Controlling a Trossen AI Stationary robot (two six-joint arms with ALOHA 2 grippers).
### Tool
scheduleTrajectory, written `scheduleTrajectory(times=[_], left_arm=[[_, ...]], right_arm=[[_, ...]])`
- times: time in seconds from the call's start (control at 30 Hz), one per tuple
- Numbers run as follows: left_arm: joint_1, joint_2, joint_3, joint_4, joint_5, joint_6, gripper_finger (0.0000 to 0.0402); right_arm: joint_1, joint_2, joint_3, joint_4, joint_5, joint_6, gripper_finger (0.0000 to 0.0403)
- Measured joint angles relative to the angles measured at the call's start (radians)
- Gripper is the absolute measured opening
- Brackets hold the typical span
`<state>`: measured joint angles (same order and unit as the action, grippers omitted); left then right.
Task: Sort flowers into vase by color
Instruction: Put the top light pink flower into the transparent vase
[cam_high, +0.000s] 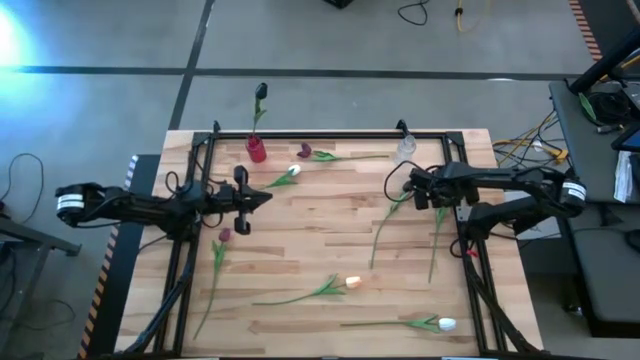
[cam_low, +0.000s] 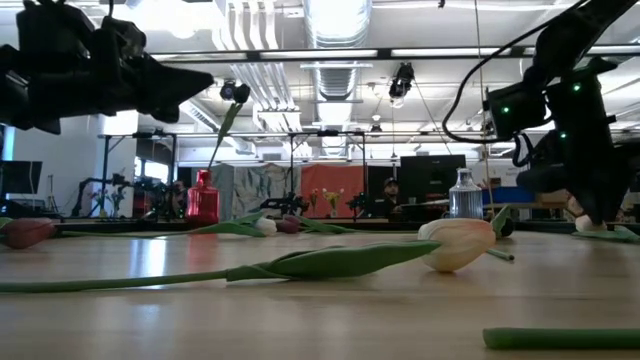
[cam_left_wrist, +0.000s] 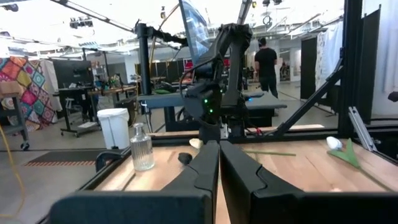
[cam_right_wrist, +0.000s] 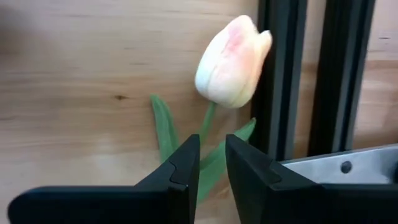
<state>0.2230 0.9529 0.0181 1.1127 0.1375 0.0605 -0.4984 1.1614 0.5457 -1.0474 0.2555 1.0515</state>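
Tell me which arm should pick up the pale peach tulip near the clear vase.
Right. Its end effector hangs directly over that tulip's stem; the left end effector is across the table, near the red vase.

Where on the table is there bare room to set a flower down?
The widest bare patch is the table centre, bordered by the left gripper, the dark tulip and the peach tulip. The back edge is crowded: red vase, clear vase, two tulips between.
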Motion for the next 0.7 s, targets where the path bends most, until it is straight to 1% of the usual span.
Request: scheduleTrajectory(times=[0.2, 0.37, 0.47, 0.6, 0.7], left_arm=[[0.000, 0.021, 0.000, 0.021, 0.000, -0.001, 0.0000], [0.000, 0.033, 0.000, 0.036, 0.000, -0.014, 0.0000], [0.000, 0.043, 0.000, 0.049, 0.000, -0.018, 0.0000], [0.000, 0.057, 0.000, 0.056, 0.000, -0.019, 0.0000], [0.000, 0.067, 0.000, 0.058, 0.000, -0.019, 0.0000]], right_arm=[[0.000, 0.000, -0.033, 0.036, -0.006, 0.029, 0.0095], [0.000, 0.000, -0.067, 0.089, -0.012, 0.030, 0.0098], [0.001, 0.000, -0.079, 0.111, 0.009, 0.030, 0.0087], [0.004, -0.003, -0.083, 0.122, 0.018, 0.022, 0.0059], [0.011, -0.008, -0.083, 0.121, 0.070, 0.000, 0.0033]])
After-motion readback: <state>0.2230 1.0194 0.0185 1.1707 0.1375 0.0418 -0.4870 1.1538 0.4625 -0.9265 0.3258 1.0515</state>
